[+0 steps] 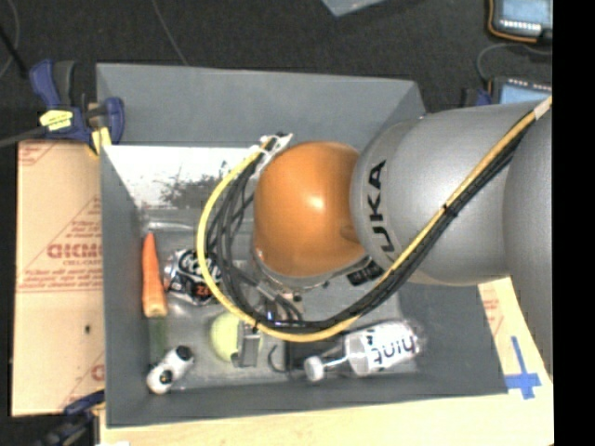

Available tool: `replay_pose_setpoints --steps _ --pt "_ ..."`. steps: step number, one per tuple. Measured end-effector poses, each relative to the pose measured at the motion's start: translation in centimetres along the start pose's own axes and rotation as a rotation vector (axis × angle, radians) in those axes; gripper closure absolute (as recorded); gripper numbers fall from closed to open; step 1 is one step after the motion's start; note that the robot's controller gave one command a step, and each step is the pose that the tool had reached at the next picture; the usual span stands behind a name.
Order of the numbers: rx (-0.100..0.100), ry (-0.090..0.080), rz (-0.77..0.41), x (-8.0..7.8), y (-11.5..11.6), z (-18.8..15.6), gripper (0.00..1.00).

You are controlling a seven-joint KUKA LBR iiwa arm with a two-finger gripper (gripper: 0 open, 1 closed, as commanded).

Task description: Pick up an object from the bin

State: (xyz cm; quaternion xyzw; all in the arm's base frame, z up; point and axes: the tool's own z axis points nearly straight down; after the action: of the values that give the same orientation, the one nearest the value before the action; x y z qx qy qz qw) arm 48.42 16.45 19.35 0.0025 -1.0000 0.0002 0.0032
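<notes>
While the claw [249, 345], grip unclear, sits beside a yellow-green ball [223, 337], the bin [451, 374] lies bare at its lower-right corner.

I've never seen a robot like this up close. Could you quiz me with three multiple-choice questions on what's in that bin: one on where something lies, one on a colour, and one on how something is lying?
1. Where in the bin is the orange carrot-shaped thing?
A. along the left wall
B. in the far right corner
C. on top of the bottle

2. What colour is the small ball?
A. blue
B. yellow-green
C. red

3. How is the clear bottle placed?
A. standing upright
B. lying on its side
C. hanging in the air

Answers:
1. A, since it lies lengthwise close to the left wall.
2. B, since it shows as pale yellow-green against the grey floor.
3. B, since it rests flat near the front wall with its cap pointing left.
</notes>
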Motion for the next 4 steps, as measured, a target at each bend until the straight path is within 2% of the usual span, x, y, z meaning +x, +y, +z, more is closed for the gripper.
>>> replay_pose_setpoints --steps 1,2,3,4 --pt "-0.002 -0.008 0.004 -0.2 -0.1 -0.5 0.00" --pt "-0.003 -0.010 0.026 -5.1 -0.8 7.0 0.00" --pt "0.001 -0.004 -0.095 -6.8 0.3 7.6 0.00" --pt "-0.004 -0.012 0.023 -9.5 0.2 6.4 0.00"
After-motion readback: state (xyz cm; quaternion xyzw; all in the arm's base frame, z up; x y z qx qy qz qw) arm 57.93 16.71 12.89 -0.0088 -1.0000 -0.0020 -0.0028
